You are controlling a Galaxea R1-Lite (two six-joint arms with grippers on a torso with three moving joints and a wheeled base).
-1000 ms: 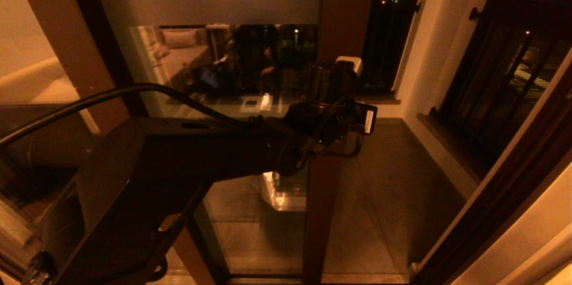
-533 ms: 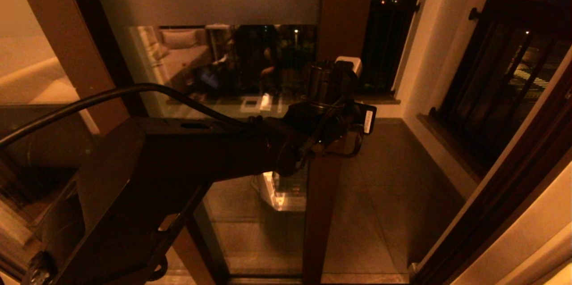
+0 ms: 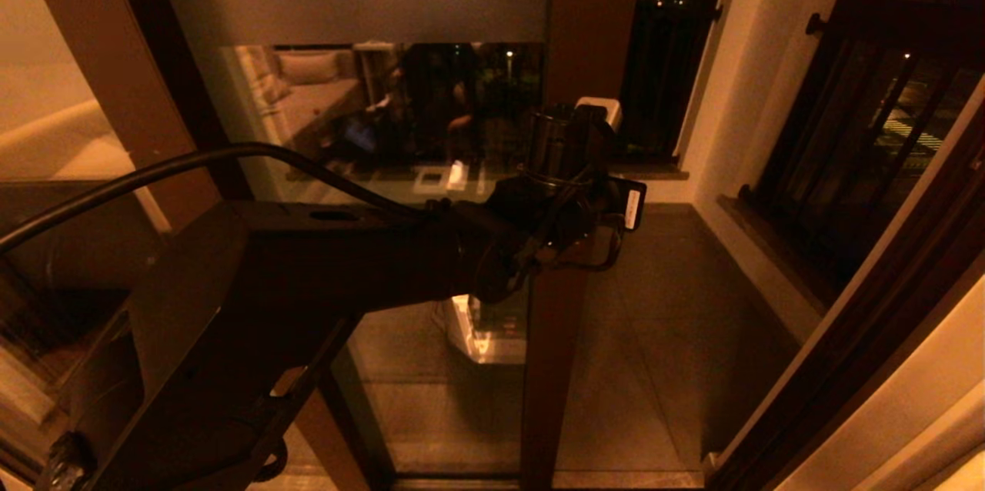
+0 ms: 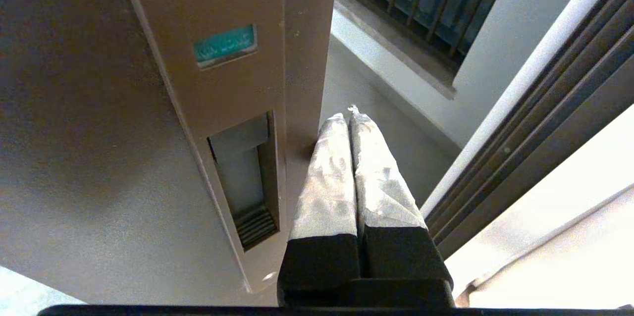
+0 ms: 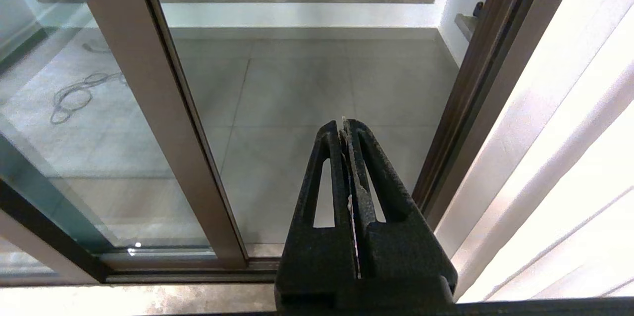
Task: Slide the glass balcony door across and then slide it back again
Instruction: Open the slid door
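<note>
The glass balcony door (image 3: 369,168) has a frosted band (image 3: 369,2) near its top and a dark brown stile (image 3: 550,375) standing mid-view. Right of the stile the doorway is open onto the balcony floor. My left arm reaches across to the stile, its wrist (image 3: 565,195) hiding the fingers in the head view. In the left wrist view my left gripper (image 4: 349,118) is shut, its tape-wrapped fingers (image 4: 327,182) lying along the stile's free edge (image 4: 302,83), beside the slot handle (image 4: 242,177). My right gripper (image 5: 343,125) is shut and empty, low, facing the opening.
The unmoving glass panel with its lighter brown post (image 3: 100,52) stands at the left. The dark door jamb (image 3: 885,306) and a pale wall bound the opening on the right. A railing (image 3: 869,137) is out on the balcony. A cable (image 5: 74,98) lies behind the glass.
The door's stile and my left wrist have crept slightly to the left, widening the opening a little. Nothing else differs.
</note>
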